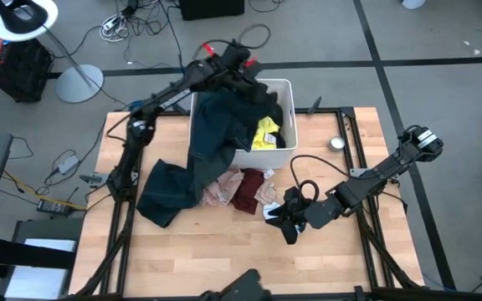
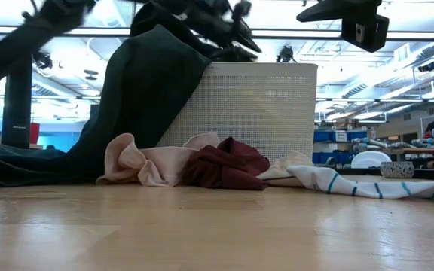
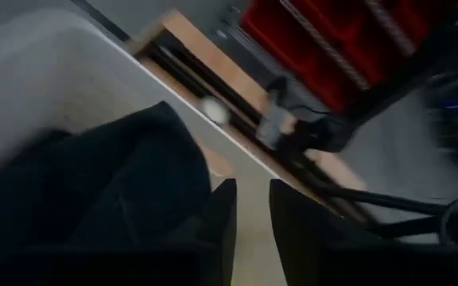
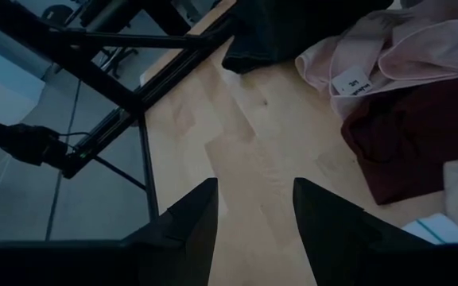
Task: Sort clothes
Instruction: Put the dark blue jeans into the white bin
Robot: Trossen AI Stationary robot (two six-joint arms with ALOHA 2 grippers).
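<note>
A large dark green and navy garment [image 1: 212, 134] hangs over the near left wall of the white bin [image 1: 289, 109], and its lower end lies on the table [image 1: 166, 196]. A yellow piece [image 1: 266, 134] lies in the bin. Pale pink [image 1: 218, 192], maroon [image 1: 246, 192] and white striped [image 1: 270, 196] pieces lie on the table in front of the bin. My left gripper [image 1: 253, 68] is over the bin's far side, its fingers [image 3: 251, 230] a little apart, with dark cloth [image 3: 94, 199] beside one finger. My right gripper [image 1: 285, 224] is open and empty over bare wood [image 4: 253, 214], near the striped piece [image 4: 448, 230]. My left gripper has the dark cloth [image 3: 189, 199] lying against the outer side of one finger [image 3: 225, 214]. I cannot tell whether it touches the cloth. Nothing shows between the fingers.
A small round metal thing [image 1: 336, 143] lies on the table to the right of the bin. Black frame rails [image 1: 350, 125] run along the table's sides. Bare wood [image 1: 224, 259] lies toward the near edge. Cables and a lamp stand [image 1: 78, 79] are on the floor beyond.
</note>
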